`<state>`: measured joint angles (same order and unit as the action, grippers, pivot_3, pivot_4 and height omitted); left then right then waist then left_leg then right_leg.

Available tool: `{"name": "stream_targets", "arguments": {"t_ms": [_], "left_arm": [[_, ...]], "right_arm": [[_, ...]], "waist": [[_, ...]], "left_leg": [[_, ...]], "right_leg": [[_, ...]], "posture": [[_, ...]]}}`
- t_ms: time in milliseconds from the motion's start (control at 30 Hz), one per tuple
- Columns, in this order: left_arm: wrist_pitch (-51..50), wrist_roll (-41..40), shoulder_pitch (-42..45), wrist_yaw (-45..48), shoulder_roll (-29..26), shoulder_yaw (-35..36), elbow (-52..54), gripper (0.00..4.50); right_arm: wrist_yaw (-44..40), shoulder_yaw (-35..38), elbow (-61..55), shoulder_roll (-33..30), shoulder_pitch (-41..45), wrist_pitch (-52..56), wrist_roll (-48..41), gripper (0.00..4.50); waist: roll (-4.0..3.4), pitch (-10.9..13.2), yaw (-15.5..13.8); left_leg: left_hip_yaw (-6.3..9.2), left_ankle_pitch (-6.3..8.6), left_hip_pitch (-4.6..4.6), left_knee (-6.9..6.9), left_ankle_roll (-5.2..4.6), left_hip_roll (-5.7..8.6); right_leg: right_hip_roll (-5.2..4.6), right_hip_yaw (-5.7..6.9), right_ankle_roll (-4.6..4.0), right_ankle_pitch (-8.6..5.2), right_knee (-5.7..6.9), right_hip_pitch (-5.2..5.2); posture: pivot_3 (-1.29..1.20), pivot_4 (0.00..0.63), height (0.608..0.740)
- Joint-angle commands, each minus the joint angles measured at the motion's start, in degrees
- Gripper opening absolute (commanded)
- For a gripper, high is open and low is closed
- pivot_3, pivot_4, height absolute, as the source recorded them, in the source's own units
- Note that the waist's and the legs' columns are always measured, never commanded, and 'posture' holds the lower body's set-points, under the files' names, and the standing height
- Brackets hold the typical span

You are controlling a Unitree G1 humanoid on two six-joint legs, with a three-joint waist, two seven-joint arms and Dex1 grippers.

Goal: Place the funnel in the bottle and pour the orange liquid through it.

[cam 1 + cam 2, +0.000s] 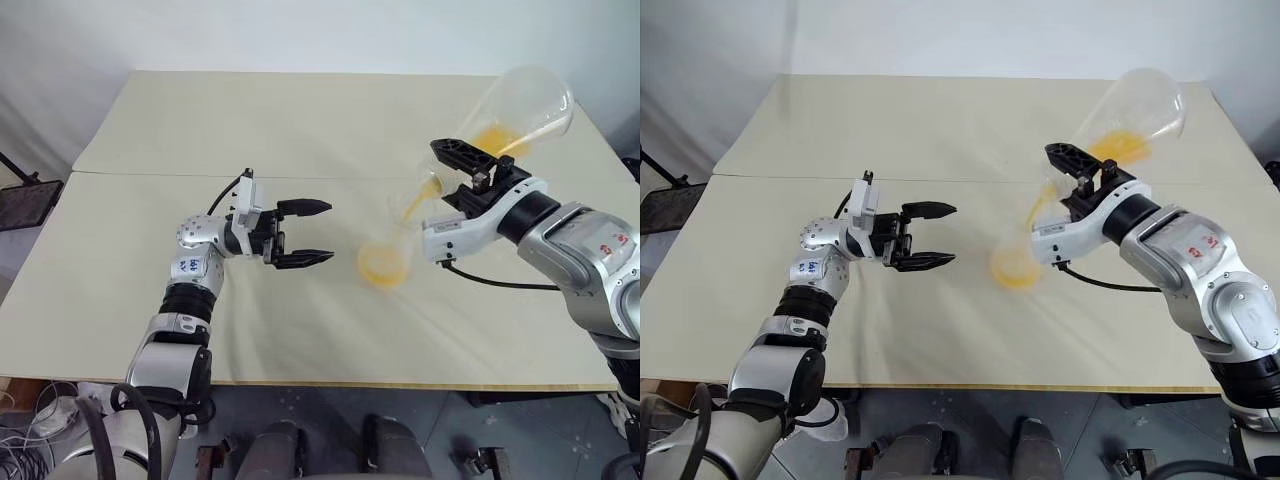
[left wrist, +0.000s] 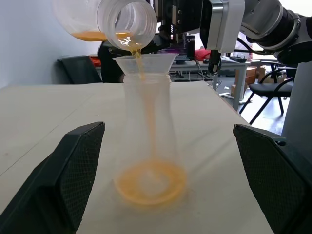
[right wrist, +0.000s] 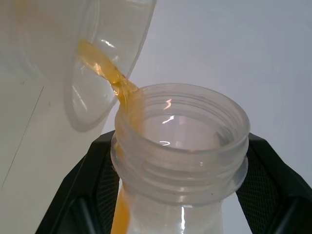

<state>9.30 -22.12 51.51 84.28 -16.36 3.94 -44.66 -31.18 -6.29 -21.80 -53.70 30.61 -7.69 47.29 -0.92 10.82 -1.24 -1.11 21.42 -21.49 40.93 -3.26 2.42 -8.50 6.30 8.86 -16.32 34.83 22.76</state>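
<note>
The bottle [image 2: 146, 126], a clear conical flask, stands on the table with the clear funnel [image 2: 146, 63] seated in its neck. My right gripper [image 1: 470, 165] is shut on the threaded neck [image 3: 185, 146] of a second clear flask [image 1: 520, 105], tilted above the funnel. A thin stream of the orange liquid [image 2: 141, 73] falls from its mouth through the funnel and pools in the bottle's base [image 1: 383, 265]. More orange liquid [image 1: 495, 138] lies in the tilted flask. My left gripper [image 1: 330, 232] hangs open just left of the bottle, not touching it.
The beige table [image 1: 250, 130] has a seam running across its middle. Its front edge lies close below the arms. A dark stand [image 1: 25, 200] sits off the table's left side.
</note>
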Motion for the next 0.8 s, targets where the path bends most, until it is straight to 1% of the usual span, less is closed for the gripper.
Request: {"name": "stream_targets", "arguments": {"t_ms": [33,800], "left_arm": [[0.27,-0.12,1.76,0.08,-0.21,0.38,0.2,4.5],[0.33,0.06,2.28,0.63,-0.38,0.29,-0.72,4.5]], "right_arm": [[1.52,2.71,-0.51,-0.58,1.29,-1.06,0.64,2.81],[2.66,3.94,1.27,-1.62,1.44,-5.36,1.42,2.81]], "waist": [[0.0,0.0,0.0],[0.0,0.0,0.01]], "left_leg": [[0.0,0.0,0.0,0.0,0.0,0.0],[0.0,0.0,0.0,0.0,0.0,0.0]], "right_leg": [[0.0,0.0,0.0,0.0,0.0,0.0],[0.0,0.0,0.0,0.0,0.0,0.0]], "posture": [[0.0,0.15,0.74],[0.0,0.15,0.74]]}}
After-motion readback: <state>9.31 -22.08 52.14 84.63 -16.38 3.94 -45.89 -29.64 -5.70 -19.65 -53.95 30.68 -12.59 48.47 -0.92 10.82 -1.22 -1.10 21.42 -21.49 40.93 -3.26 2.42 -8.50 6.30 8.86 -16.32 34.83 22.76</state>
